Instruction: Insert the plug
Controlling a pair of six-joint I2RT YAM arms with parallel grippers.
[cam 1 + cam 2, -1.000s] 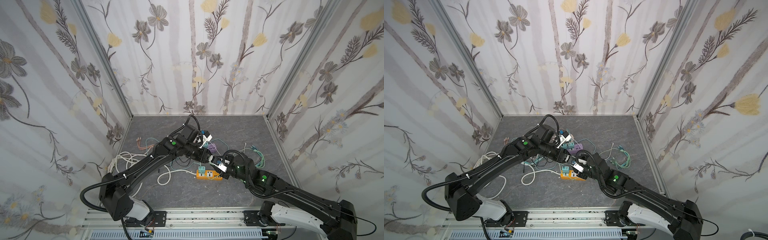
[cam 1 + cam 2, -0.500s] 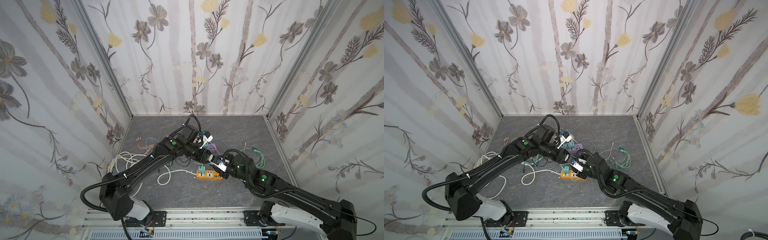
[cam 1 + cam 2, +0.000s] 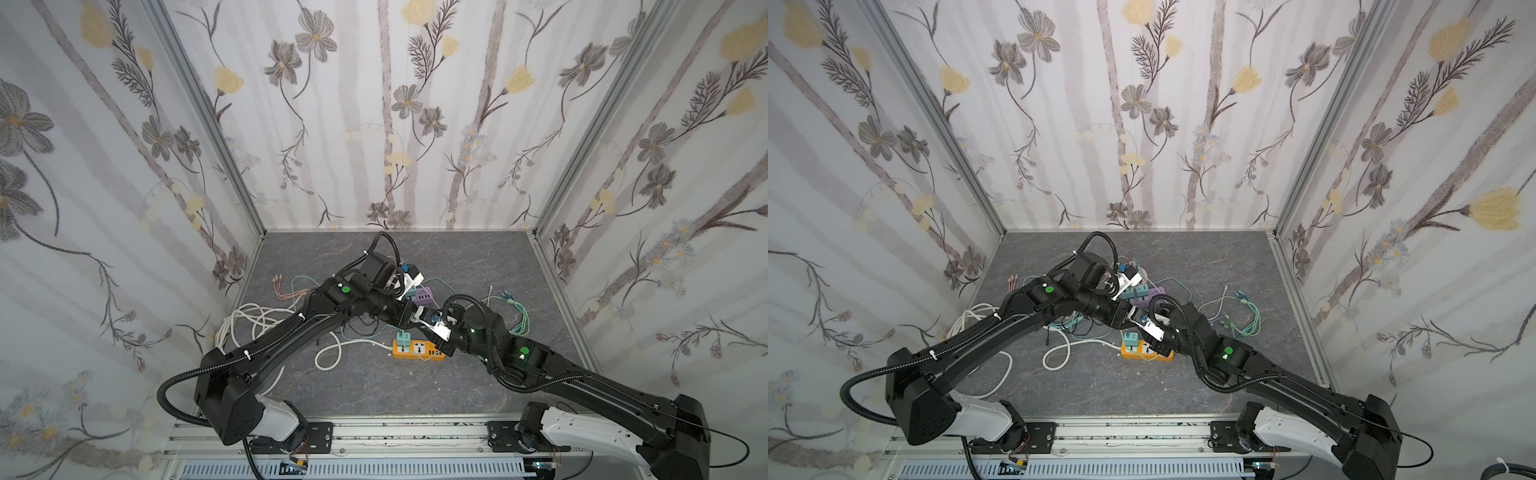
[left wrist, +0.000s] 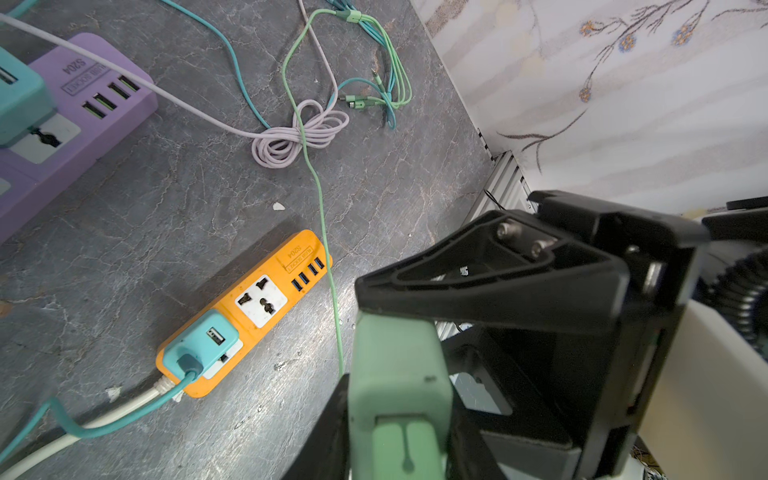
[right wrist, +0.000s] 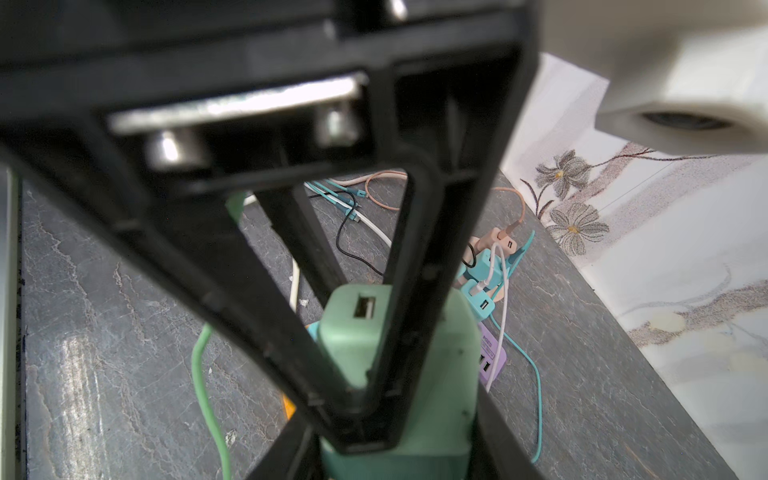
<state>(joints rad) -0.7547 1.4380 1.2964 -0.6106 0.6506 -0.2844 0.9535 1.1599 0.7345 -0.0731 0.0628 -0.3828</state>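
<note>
Handover step, likely: mint-green plastic plug (image 4: 399, 386) pinched by left fingers (image 4: 324, 436) and right fingers (image 5: 503, 449). Next: align over free socket (image 4: 262, 301) of orange power strip (image 4: 299, 253).

The purple power strip (image 4: 95, 133) carries a raised label reading "S204", seen upside down in the left wrist view, with a smaller line beside it too fine to read. The orange power strip (image 4: 245, 311) bears the same "S204" mark.
</note>
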